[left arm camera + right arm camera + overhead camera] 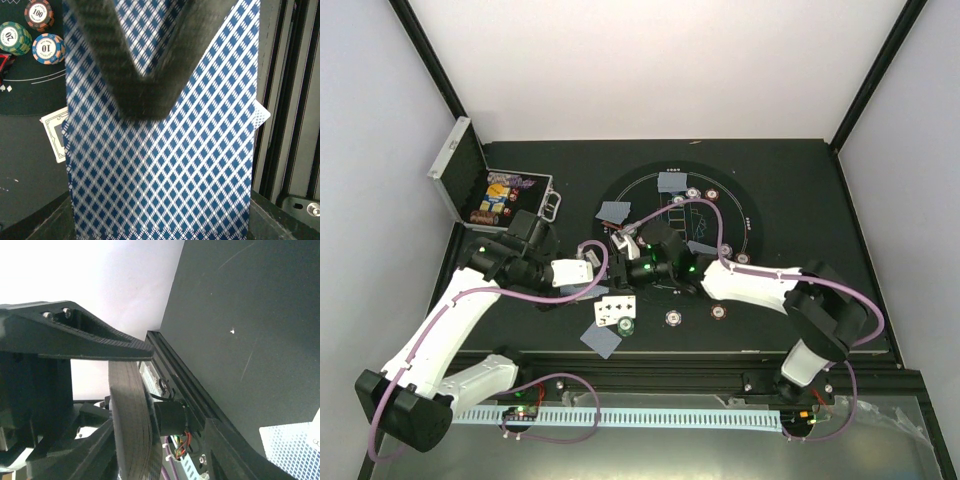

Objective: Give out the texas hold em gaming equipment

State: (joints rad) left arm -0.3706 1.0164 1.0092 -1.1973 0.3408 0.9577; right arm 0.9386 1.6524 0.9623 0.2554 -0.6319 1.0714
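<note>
One deck of cards [160, 170] is clamped in the left gripper [142, 107], its edge standing between the parted jaws of the right gripper [127, 400]; whether they grip it, I cannot tell.

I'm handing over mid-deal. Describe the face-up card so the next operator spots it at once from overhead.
Find the round black mat printed with white lines. Just off its near-left rim lies the face-up card, with a green chip at its near edge. It shows a white face; the face-down card next to it shows a grey-blue back.
</note>
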